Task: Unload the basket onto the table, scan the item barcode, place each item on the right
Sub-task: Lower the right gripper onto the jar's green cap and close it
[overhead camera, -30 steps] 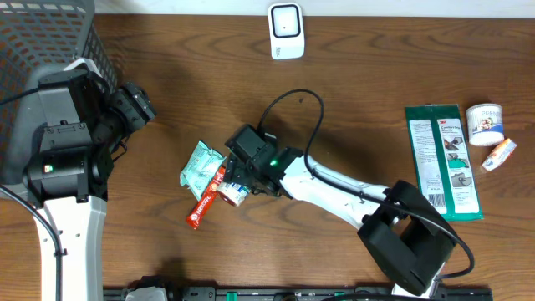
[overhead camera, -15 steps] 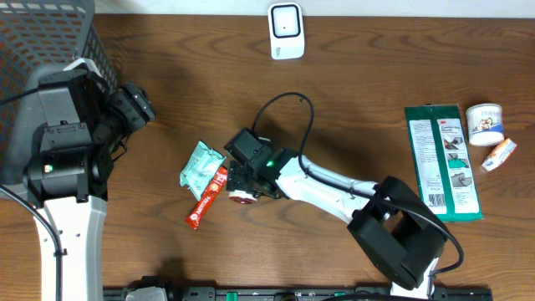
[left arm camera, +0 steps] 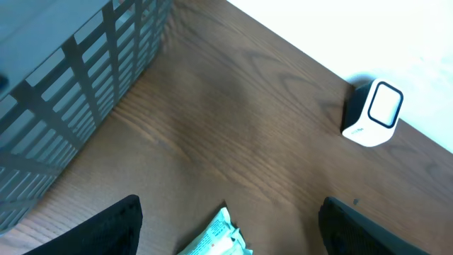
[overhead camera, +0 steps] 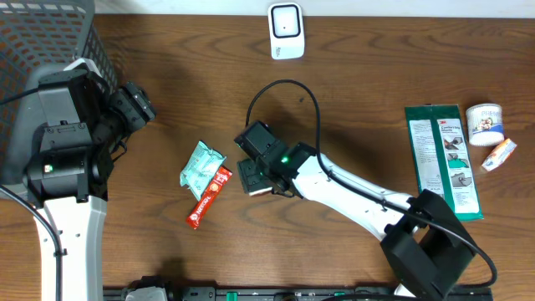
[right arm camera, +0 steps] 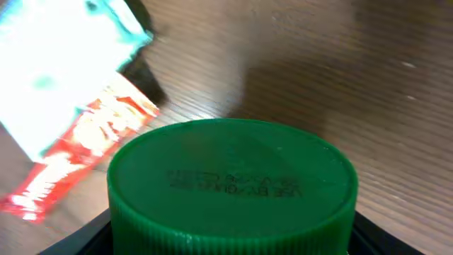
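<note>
A mock shop checkout is occupying a wooden desk (overhead camera: 359,92): a wire basket (overhead camera: 50,33) is standing far left, a white barcode scanner (overhead camera: 286,31) is sitting at the far edge, and a green retail packet (overhead camera: 443,163) is lying right.

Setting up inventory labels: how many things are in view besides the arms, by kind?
Barcode scanner: 1
Mesh basket: 1
Flat packets: 3 (mint packet, red sachet, green pack)
Round containers: 2 (green-lidded jar, white tub)
Small orange-white item: 1
Total: 8
</note>
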Controlling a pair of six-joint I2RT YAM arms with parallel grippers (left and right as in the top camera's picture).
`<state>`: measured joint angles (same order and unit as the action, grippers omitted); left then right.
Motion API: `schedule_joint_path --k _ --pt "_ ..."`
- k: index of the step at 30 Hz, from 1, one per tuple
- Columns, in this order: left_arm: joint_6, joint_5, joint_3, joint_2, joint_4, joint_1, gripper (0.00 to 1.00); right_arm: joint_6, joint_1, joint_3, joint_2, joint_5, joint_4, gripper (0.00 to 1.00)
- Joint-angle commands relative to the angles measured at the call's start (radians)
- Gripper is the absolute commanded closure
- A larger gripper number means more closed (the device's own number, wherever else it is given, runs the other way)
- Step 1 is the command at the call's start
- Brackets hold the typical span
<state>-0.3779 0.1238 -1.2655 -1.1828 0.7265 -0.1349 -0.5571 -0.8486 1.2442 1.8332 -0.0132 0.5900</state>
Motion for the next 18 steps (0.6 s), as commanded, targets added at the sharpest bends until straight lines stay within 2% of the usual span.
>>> schedule_joint_path --k 1,5,7,8,10,13,18 --pt "-0.002 -0.013 -0.002 -0.002 -0.001 -0.004 0.19 0.043 -0.02 0.003 0.042 0.124 -0.006 0.34" --pt "-0.002 -0.013 -0.002 -0.002 -0.001 -0.004 0.18 0.06 -0.037 0.003 0.102 0.149 -0.061 0.3" --pt "-0.002 -0.013 -0.002 -0.002 -0.001 -0.004 0.19 0.061 -0.045 0.003 0.121 0.143 -0.061 0.23" --pt "-0.002 -0.013 -0.002 -0.002 -0.001 -0.004 0.19 0.066 -0.047 0.003 0.126 0.143 -0.061 0.11" --pt "-0.002 -0.013 -0.002 -0.002 -0.001 -0.004 0.19 0.095 -0.046 0.003 0.129 0.145 -0.069 0.02" --pt "-0.002 -0.013 -0.002 -0.002 -0.001 -0.004 0.19 0.153 -0.043 0.003 0.129 0.191 -0.112 0.03" --pt "-0.002 -0.013 -0.002 -0.002 -0.001 -0.004 0.19 0.2 -0.029 0.003 0.129 0.256 -0.172 0.09"
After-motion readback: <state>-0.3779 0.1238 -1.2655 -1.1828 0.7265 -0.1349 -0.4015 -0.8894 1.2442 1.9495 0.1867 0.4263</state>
